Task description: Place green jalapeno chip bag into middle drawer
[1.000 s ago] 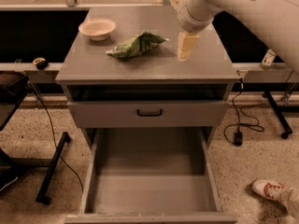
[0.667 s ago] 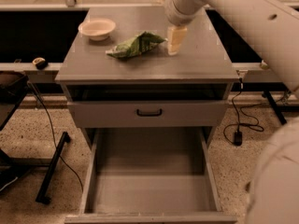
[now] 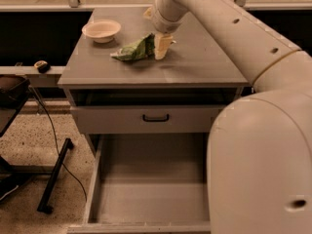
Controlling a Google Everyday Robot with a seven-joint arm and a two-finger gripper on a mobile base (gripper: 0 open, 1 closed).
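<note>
Standing pulled out, the middle drawer [image 3: 146,199] shows its floor. On the cabinet top [image 3: 204,62], back from the front edge, the chip bag [image 3: 132,51] lies lengthwise left to right, right end touching the gripper [image 3: 162,47], whose grip cannot be told.

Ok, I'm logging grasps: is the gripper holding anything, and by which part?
Cannot be told. The gripper sits at the end of the green chip bag away from the bowl, against it, on the cabinet top; no hold shows.
</note>
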